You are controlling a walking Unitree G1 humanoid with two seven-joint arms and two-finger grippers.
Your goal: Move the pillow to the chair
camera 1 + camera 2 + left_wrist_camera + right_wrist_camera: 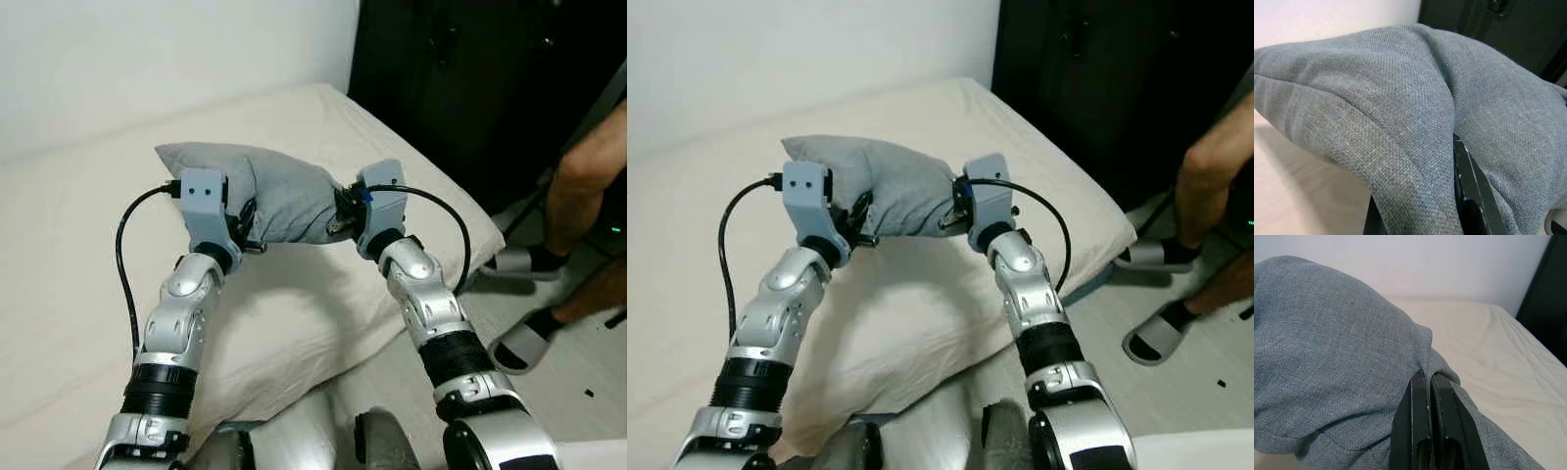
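The robot has the grey pillow [269,196] lifted above the bed [411,157], held between its two arms, so the carrying step seems to be under way. The pillow hangs in the air over the right side of the bed, above the bare cream sheet.

The left gripper [247,223] pinches one end of the pillow, the cloth folded over its black fingers [1469,191]. The right gripper [340,217] has its two fingers [1422,426] pressed nearly together on a fold of the other end.

Both arms are bent at the elbow and raised in front of the chest, wrists turned inward.

No chair is in view, so I think the robot must next turn and find it, keeping both grips firm. A person's legs [578,196] stand close on the right, which calls for care.
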